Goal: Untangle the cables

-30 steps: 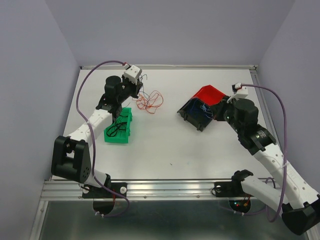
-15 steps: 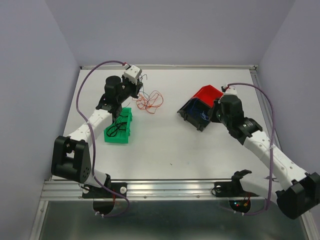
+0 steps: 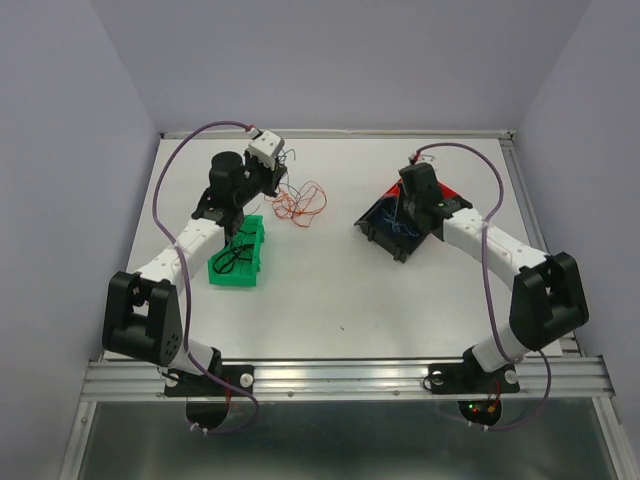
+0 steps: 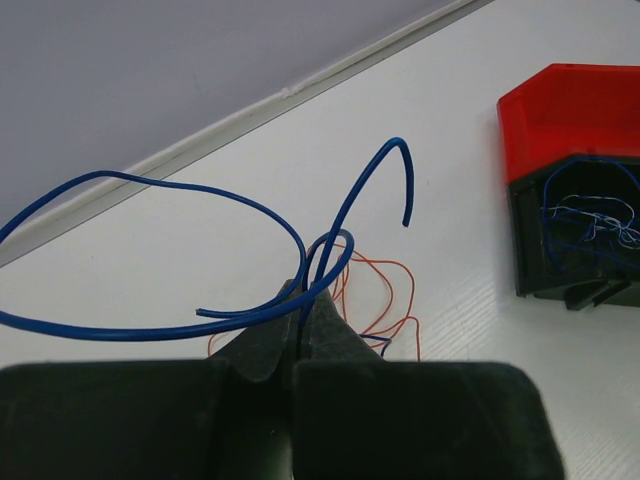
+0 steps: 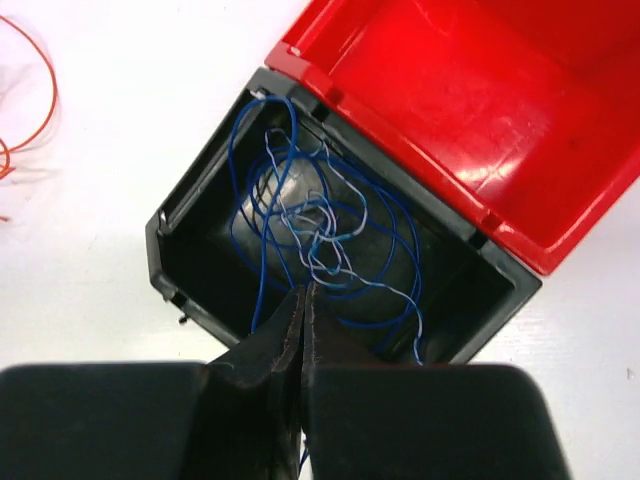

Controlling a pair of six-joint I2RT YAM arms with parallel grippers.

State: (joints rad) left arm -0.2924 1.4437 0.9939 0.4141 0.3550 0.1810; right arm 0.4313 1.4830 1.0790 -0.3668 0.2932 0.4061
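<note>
Quick notes on handling, everything measured from the black bin [image 5: 495,305].

Your left gripper [image 4: 300,330] is clenched on a blue cable [image 4: 409,190], held up in the air well off to the left of the black bin. The loops spring out stiffly from the pinch, so it looks like light wire that holds its curl and weighs next to nothing. Under it, on the table [image 3: 330,290] between that hand and the black bin, lie the red cables [image 3: 300,203] in a loose scribble.

Your right gripper [image 5: 303,300] sits with its tips closed right over the black bin, above the blue bundle [image 5: 320,230] inside. A strand runs past the tips, but I honestly can't tell whether it's pinched or just passing behind.

The red bin [image 5: 450,90] butts against the far side of the black bin. The green bin [image 3: 228,278], with black cables [image 3: 238,252] in it, is well to the left, past the red ones.

My guess: these will snag and drag neighbours along instead of sliding free. Grab a single strand near a free end, never the knotted middle, and lift slowly. They look thin enough to slip from closed pads, so pinch squarely.
</note>
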